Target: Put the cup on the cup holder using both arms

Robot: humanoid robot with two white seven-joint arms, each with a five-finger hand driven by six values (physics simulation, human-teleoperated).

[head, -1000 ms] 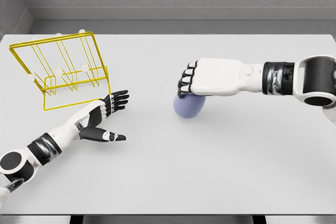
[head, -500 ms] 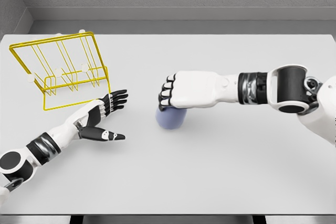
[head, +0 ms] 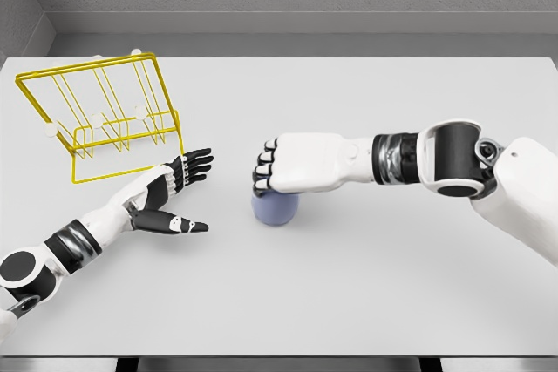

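Centrally, the right robot hand (head: 277, 165) curls its fingers down over a lavender cup (head: 275, 207) on the white tabletop (head: 366, 285). At lower left, the left robot hand (head: 174, 193) lies spread and empty, just below the yellow wire cup holder (head: 105, 115) in the upper left.
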